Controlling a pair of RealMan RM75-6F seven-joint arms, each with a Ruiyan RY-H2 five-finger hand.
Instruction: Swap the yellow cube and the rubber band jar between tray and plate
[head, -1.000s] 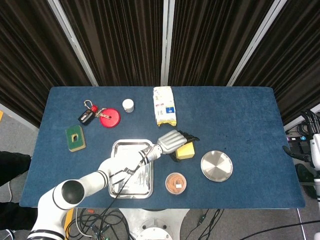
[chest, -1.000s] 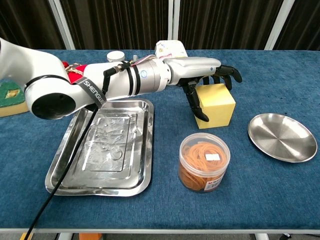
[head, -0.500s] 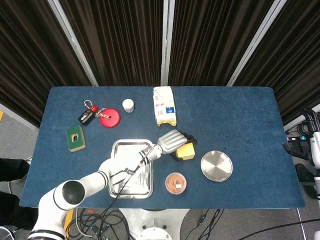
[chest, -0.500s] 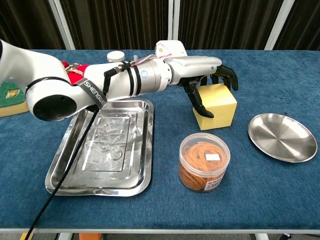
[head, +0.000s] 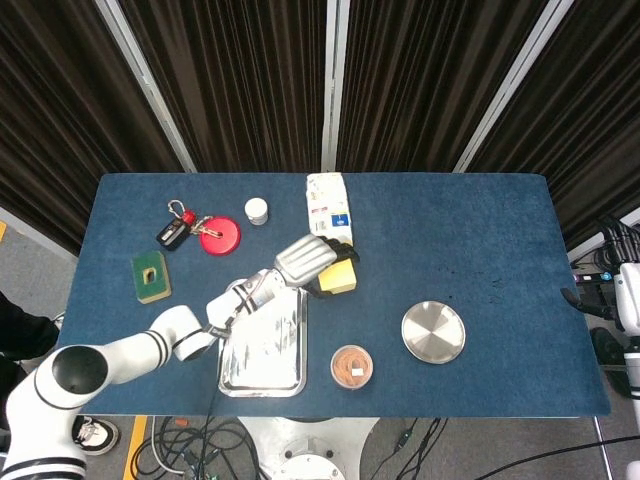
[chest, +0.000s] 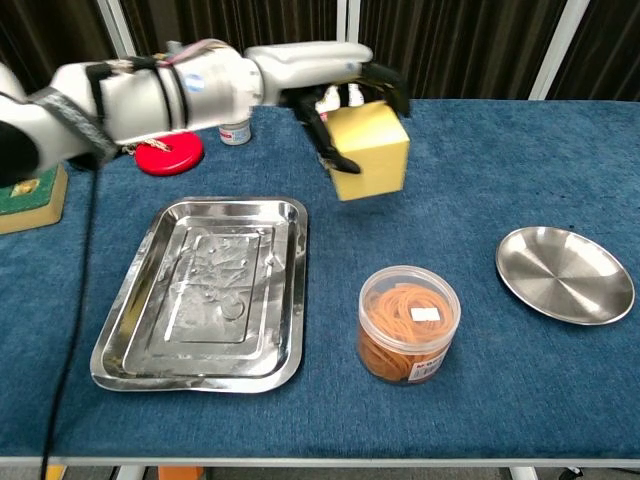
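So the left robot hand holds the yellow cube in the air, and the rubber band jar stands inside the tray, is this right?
Not quite. The left robot hand does hold the yellow cube up, but the rubber band jar stands on the blue table, right of the tray, as the chest view shows.

Yellow cube (chest: 370, 150) is up off the table, tilted, upper middle of the chest view. Rubber band jar (chest: 408, 323) stands upright on the cloth, lower center, between the empty tray (chest: 150, 310) and empty plate (chest: 565, 275).
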